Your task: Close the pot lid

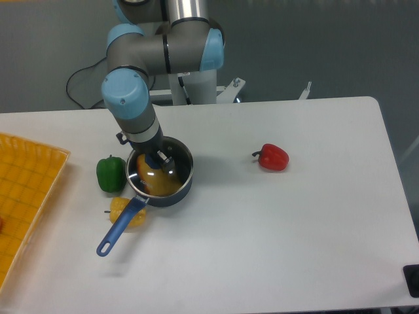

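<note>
The grey metal robot arm point(141, 55) has cylindrical segments, light-blue rounded joint caps, a polished silver upper tube and a black cable trailing behind its base.

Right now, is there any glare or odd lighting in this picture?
In the fixed camera view, the light is soft and even; the clear glass lid with the dark blue knob on the small black pot with the blue handle shows bright reflections, and the white table carries only faint shadows.

Black pot point(171, 190) with blue handle lower-left on table, glass lid point(154, 175) tilted over its mouth.
</note>
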Controlling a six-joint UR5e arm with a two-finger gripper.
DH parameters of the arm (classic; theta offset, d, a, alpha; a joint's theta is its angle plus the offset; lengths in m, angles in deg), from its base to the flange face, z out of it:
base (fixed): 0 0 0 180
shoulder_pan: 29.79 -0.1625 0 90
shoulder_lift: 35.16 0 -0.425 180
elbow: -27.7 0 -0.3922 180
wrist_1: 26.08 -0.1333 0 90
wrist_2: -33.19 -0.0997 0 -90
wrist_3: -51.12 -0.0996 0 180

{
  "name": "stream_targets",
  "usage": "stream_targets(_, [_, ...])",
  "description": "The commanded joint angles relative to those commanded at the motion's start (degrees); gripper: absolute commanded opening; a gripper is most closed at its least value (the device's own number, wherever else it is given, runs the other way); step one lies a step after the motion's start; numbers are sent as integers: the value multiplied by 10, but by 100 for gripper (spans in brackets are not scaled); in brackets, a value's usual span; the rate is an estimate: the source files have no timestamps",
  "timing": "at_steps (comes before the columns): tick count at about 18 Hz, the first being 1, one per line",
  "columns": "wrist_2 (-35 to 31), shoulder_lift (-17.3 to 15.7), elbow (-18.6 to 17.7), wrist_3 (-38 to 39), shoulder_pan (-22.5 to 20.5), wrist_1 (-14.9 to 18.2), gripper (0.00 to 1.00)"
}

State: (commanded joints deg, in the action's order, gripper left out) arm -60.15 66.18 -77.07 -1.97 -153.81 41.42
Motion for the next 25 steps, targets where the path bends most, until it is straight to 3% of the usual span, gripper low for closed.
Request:
stream_targets(3, [-15,0,0,2,5,0,79])
stream_targets(5, [-15,1,1,2,6,-3,99])
stream_targets(12, [-12,4,10,3,4,-2,100])
stream_targets(18, [-6,4,71,0,-15,8,100])
stream_targets(22, [3,20,126,-17,-53,8,100])
stream_targets(25, [3,20,137,-113,-101,11,100])
